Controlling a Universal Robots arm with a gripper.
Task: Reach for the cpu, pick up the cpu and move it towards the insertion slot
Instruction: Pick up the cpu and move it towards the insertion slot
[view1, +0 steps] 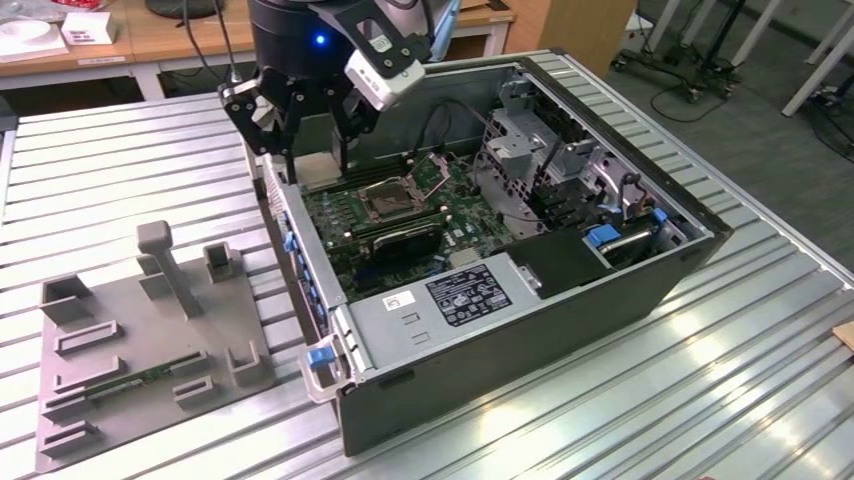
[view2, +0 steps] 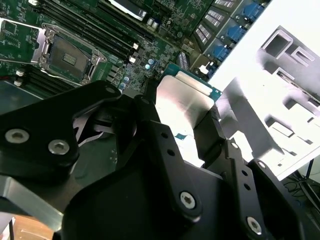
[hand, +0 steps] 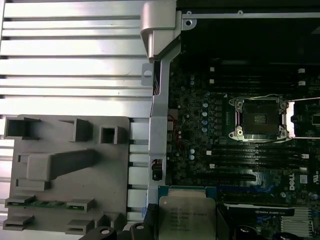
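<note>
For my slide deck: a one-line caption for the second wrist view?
Black pincer holding the flat silvery square cpu over the green motherboard, apart from its metal-framed insertion slot.

An open computer case (view1: 534, 300) lay on the counter (view1: 120, 160). In the exterior view, a parts holder (view1: 140, 350) sat at the case's 9 o'clock. The insertion slot (view1: 395, 199) lay inside the case. The tool (view1: 304, 150) hung at the slot's 10 o'clock, gripping the cpu (view2: 181, 100).
</note>
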